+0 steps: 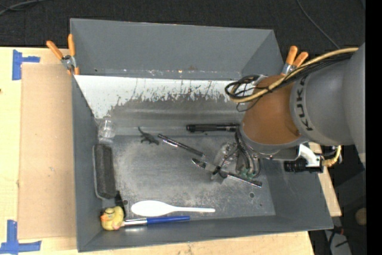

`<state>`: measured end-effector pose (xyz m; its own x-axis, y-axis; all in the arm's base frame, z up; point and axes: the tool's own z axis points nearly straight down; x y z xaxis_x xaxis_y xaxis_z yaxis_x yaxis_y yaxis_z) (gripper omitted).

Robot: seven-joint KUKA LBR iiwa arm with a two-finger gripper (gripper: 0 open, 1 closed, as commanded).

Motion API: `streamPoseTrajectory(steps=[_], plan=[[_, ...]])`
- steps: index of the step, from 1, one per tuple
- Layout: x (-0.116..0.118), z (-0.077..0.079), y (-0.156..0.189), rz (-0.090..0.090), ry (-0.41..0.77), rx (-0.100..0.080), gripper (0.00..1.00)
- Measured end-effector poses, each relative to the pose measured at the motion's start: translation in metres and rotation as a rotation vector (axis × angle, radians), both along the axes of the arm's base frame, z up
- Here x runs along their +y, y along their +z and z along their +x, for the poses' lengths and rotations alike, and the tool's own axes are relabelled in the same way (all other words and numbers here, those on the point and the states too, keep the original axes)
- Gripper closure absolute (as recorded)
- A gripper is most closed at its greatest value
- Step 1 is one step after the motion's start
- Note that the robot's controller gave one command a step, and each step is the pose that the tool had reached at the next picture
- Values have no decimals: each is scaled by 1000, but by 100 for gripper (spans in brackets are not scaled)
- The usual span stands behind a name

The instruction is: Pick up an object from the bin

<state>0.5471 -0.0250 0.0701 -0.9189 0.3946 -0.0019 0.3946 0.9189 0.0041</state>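
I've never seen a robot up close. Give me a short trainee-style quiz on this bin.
1. True or false: the white spoon lies by the bin's lower wall in the view, apart from the gripper.
2. Which lies nearest the gripper? A) the spoon B) the thin metal tool C) the long dark bar by the left wall
3. Fill in: the yellow-headed tool beside the spoon has a ___ handle.
Key: 1 true; 2 B; 3 blue.
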Motion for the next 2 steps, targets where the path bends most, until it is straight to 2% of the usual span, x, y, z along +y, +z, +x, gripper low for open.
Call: streamPoseTrajectory(steps=[1, 2], plan=[[0, 0, 2, 0, -1, 0, 100], [0, -3, 38, 1, -2, 9, 100]])
